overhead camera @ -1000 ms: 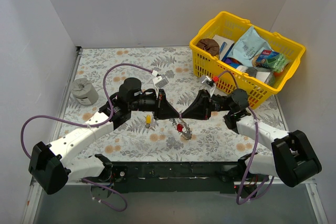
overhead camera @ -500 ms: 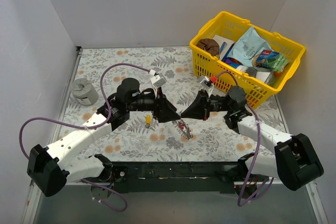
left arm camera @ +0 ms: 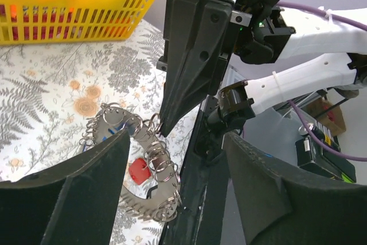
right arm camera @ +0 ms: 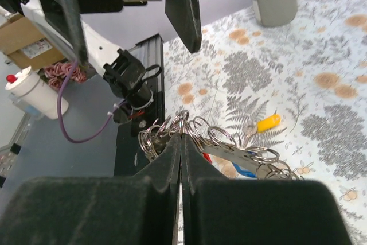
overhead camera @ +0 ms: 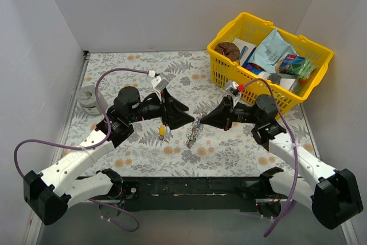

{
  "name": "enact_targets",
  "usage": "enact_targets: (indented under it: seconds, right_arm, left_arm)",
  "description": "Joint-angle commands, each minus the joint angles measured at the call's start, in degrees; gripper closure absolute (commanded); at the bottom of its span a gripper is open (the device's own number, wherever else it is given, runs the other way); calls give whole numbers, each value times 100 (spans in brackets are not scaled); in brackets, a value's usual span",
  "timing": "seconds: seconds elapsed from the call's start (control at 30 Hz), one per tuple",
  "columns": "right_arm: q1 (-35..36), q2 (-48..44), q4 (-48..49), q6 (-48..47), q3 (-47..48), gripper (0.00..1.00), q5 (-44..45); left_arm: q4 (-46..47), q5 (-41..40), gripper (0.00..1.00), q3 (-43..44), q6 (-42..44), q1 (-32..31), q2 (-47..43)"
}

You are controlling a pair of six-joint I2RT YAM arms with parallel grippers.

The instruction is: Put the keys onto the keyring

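Above the middle of the desk (overhead camera: pixel 143 64), the keyring (overhead camera: pixel 192 133) dangles, clamped between the right fingers (right arm camera: pixel 172 159). Its red key (left arm camera: pixel 137 171) and blue key (right arm camera: pixel 248 171) seem already threaded on. The yellow key (overhead camera: pixel 162 131) lies loose on the desk nearby, left to add. Both arms reach inward, tips nearly meeting. The left fingers (left arm camera: pixel 109 159) are spread apart, holding nothing.

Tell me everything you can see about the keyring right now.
The keyring is silvery metal: a curved band crowded with small wire loops. It is pinched at its top between the shut fingers of the right gripper and appears to dangle above the table. A red key head and a blue key head show among the loops.
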Motion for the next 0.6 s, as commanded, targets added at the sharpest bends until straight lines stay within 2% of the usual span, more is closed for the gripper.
enact_targets:
  seconds: [0.0,0.17,0.4,0.57]
  right_arm:
    - [11,-481,1105,511,-85,99,579]
    - [11,-491,1325,731,-6,99,396]
    - [11,-464,1781,951,-58,99,-165]
    - [11,-421,2177,1214,-24,99,-649]
  left_arm:
    - [662,382,36,-3,-304,46,-4]
    - [952,830,44,41,-392,55,172]
    - [1260,1200,64,-11,-401,64,330]
    - [1252,1086,67,32,-392,72,313]
